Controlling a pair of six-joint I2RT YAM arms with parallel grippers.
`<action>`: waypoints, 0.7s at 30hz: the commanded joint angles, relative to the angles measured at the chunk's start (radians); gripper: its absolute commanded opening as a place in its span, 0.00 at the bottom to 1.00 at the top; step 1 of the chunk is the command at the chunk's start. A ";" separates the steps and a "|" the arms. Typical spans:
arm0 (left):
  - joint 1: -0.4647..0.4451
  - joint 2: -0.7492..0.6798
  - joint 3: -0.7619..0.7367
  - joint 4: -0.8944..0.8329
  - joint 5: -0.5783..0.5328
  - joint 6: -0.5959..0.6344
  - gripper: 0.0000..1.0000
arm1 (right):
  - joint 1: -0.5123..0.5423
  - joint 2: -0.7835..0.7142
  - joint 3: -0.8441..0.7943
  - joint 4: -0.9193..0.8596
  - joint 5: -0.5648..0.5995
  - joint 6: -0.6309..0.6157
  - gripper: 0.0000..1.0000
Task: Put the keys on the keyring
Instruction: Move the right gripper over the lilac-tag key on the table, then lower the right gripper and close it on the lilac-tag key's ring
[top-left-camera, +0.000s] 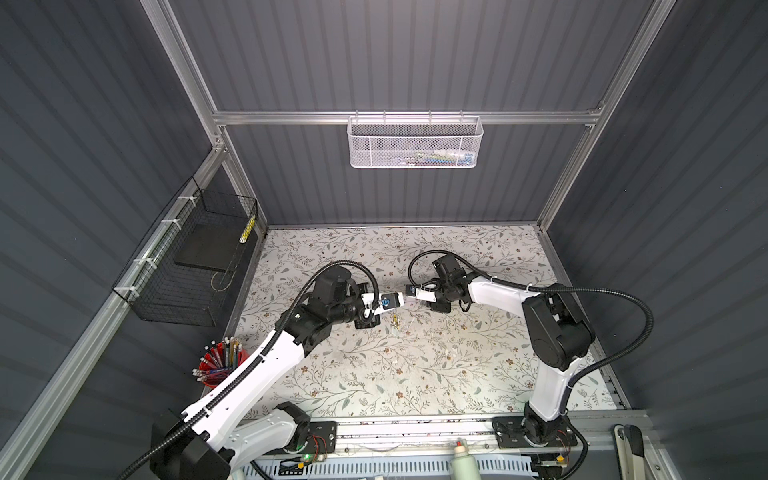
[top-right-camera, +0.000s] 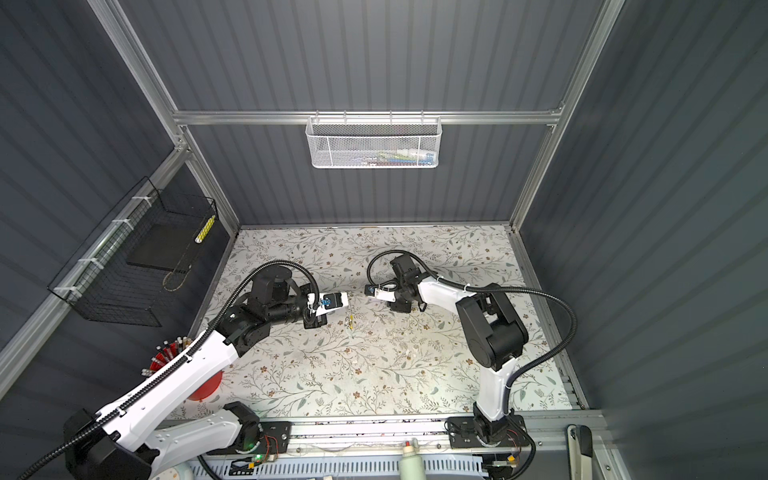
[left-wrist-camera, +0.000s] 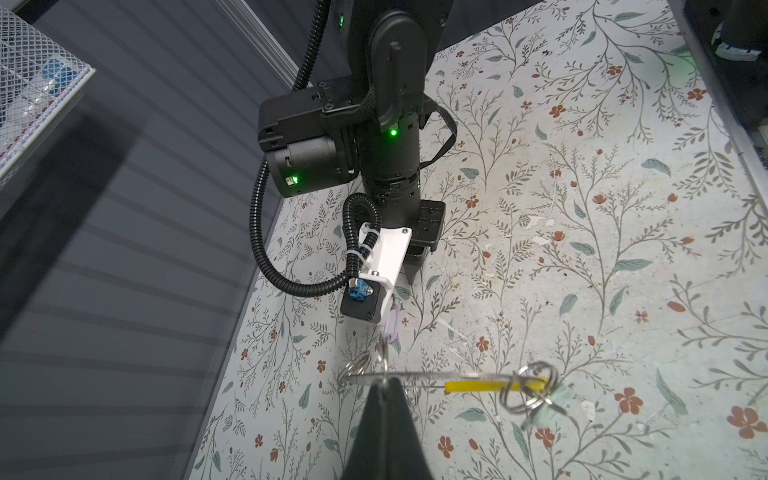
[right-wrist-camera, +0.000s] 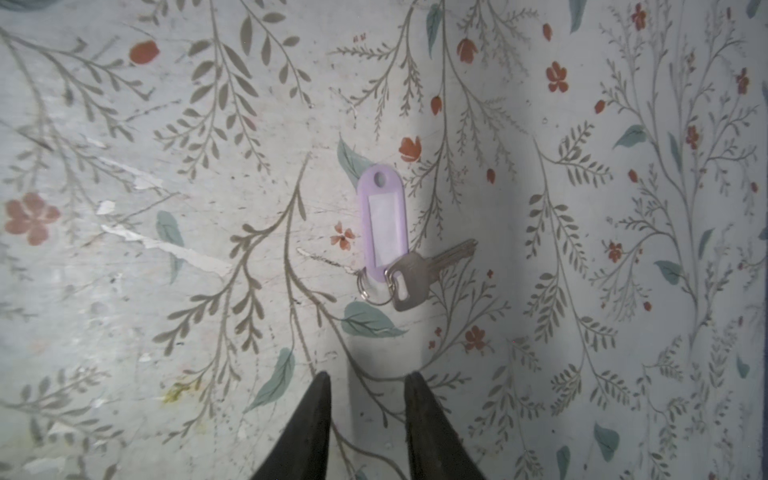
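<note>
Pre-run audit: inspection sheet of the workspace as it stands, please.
Surface: floral-patterned tabletop, scuffed, with torn white patches.
Job's things: thin grey wire keyring with yellow segment, held above the table, small split rings threaded on it; silver key joined to a purple plastic tag, lying flat on the table.
Clutter: red cup of pencils at the table's left edge.
Grippers: left tool shut on the keyring; right tool open above the tagged key, touching nothing.
Cables: black corrugated conduits along both arms, no snag seen.
Surroundings: white mesh basket on rear rail; black wire basket on left wall.
</note>
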 joint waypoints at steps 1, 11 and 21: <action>0.010 -0.002 0.013 0.023 -0.006 0.019 0.00 | -0.001 0.011 -0.035 0.123 0.026 -0.111 0.33; 0.014 0.019 0.023 0.018 -0.005 0.022 0.00 | -0.001 0.041 -0.070 0.209 -0.062 -0.268 0.33; 0.019 0.034 0.032 0.013 0.000 0.022 0.00 | 0.004 0.087 -0.095 0.303 0.008 -0.323 0.29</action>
